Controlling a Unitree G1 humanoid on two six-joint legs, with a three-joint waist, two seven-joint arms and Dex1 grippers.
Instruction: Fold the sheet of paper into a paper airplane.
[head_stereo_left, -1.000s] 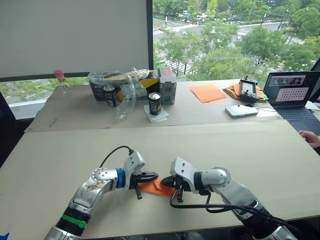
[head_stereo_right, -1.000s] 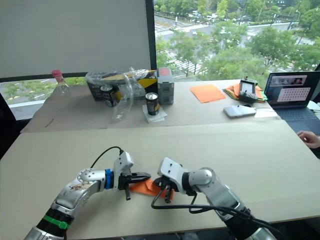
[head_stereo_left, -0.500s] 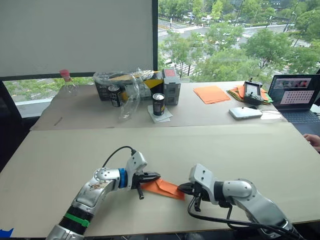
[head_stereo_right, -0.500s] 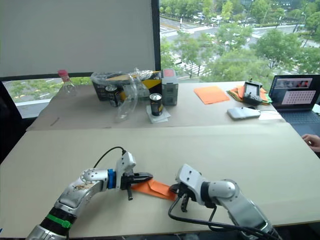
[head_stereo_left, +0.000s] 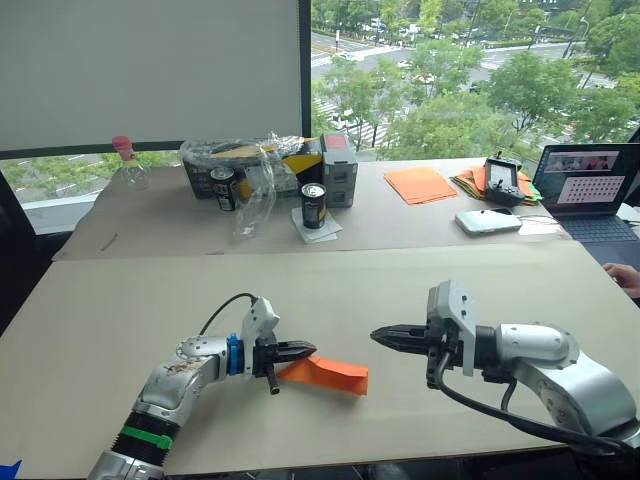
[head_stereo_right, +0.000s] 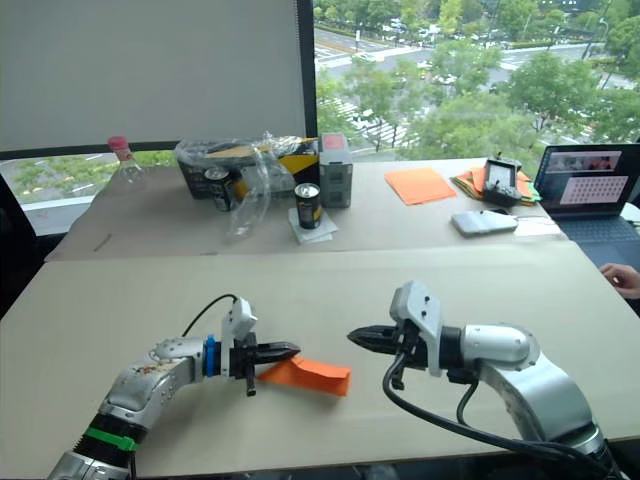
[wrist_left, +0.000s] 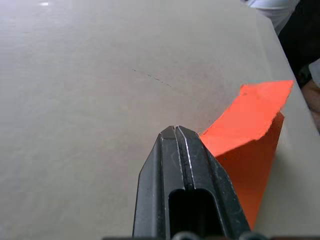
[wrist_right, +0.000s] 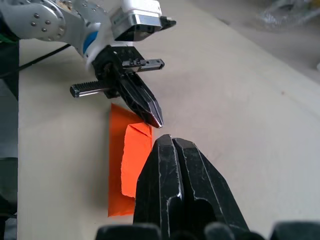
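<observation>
From my remote station I look over the pale table (head_stereo_left: 120, 300), which spans the whole foreground, with a second table (head_stereo_left: 400, 225) behind it against the window. That far table carries a basket (head_stereo_left: 235, 160) wrapped in clear plastic, a grey box (head_stereo_left: 336, 170), two dark cans (head_stereo_left: 313, 206), a clear bottle (head_stereo_left: 124, 165) with a pink cap, a neat stack of orange sheets (head_stereo_left: 417, 184), a mixed orange-and-green paper pile (head_stereo_left: 480, 185) under a black handset, a white device (head_stereo_left: 488, 220) and an open laptop (head_stereo_left: 585, 190). A person's hand (head_stereo_left: 626, 276) rests at the near table's right edge.

My right end effector (head_stereo_left: 380, 337) hovers above the table, fingers pressed together and empty, pointing toward the left one and standing apart from the paper. My left end effector (head_stereo_left: 306, 349) lies low at the front of the table, its fingers pinched together on the near left end of the sheet of paper (head_stereo_left: 327, 373). The bright-orange sheet, folded into a narrow layered strip, stretches from that grip toward my right, its far end resting on the table between the two end effectors; in the left wrist view its top flap (wrist_left: 247, 120) curls upward.
</observation>
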